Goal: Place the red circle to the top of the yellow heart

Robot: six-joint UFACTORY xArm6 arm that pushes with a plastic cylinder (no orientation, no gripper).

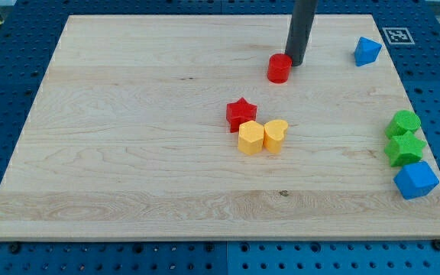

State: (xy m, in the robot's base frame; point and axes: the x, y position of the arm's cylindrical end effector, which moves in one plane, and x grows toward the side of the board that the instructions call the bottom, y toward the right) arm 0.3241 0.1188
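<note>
The red circle [279, 68] is a short red cylinder lying near the top middle of the wooden board [128, 153]. My tip [296, 63] stands just to its right and slightly above, touching or nearly touching it. The yellow heart [276, 135] lies near the board's middle, well below the red circle. A yellow hexagon [250, 138] touches the heart's left side. A red star [241, 114] sits just above and left of the hexagon.
A blue block [367, 51] lies at the top right. At the right edge a green block [404, 123], a green star [404, 148] and a blue cube [415, 180] stand in a column. Blue pegboard surrounds the board.
</note>
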